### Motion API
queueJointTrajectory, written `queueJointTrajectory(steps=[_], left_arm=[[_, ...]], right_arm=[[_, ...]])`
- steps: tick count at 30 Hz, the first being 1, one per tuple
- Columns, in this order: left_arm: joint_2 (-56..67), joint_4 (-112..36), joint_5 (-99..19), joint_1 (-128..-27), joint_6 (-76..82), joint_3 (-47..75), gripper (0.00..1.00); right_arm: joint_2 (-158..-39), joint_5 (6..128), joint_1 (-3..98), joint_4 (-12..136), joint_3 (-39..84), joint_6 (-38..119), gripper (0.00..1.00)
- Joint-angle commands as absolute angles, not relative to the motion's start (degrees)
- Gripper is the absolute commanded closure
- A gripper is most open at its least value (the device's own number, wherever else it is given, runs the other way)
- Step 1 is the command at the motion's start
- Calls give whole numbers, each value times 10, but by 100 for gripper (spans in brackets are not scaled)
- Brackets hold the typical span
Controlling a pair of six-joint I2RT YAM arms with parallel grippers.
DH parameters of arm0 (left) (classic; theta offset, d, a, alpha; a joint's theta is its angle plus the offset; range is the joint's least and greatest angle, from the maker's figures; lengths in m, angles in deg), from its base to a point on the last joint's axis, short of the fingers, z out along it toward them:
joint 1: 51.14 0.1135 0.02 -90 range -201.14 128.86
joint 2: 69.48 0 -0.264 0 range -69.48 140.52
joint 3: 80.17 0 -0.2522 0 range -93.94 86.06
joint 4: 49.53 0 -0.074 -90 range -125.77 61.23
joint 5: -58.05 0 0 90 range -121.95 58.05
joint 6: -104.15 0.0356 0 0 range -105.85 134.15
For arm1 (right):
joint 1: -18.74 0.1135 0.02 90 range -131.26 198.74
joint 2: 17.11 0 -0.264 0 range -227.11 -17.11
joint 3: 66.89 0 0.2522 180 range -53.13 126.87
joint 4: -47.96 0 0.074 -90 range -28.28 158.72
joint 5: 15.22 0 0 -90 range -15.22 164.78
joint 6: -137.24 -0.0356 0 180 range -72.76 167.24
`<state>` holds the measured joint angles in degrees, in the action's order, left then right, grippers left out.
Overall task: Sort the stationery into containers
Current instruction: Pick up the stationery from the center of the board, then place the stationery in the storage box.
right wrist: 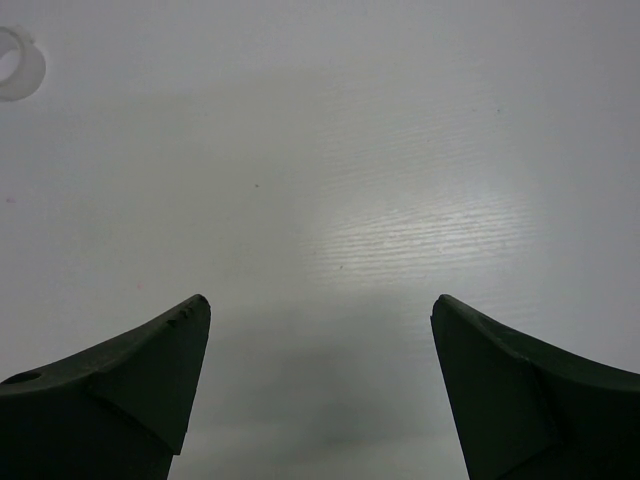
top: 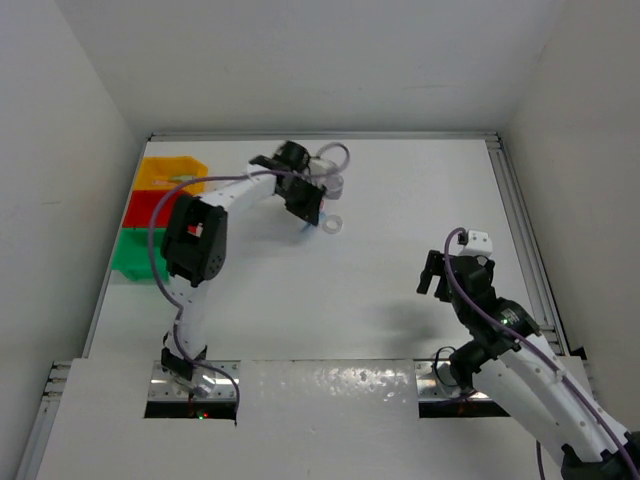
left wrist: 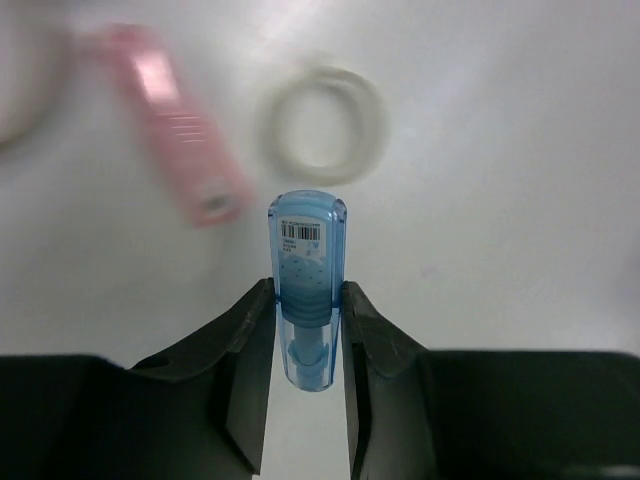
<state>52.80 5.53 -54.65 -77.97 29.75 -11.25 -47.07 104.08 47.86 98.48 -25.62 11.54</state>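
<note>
Blue stick (left wrist: 307,250) pinched in the left end effector (left wrist: 307,300), white ring (left wrist: 325,125) just ahead; right end effector (right wrist: 320,320) gapes, empty.

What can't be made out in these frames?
Top view: contents of the red bin and green bin, partly covered by the left arm.
Left wrist view: pink stick blurred; pale object cut by the left edge.
Right wrist view: white ring cut by the left edge.
</note>
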Motion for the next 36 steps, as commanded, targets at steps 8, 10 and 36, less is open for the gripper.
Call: queueJointTrajectory(steps=[8,10,36], left_arm=[[418,-66,-511,-383,-104,-161,100],[436,-72,-521,-335,-129,-162,100],[560,-156,-474,-300,-71,-209,58]], right_arm=[[-567,1032,482,838,-232,128,10],[-599,1032,483,824,-226,132,10],[-701,1025,484,810,-178,153,9]])
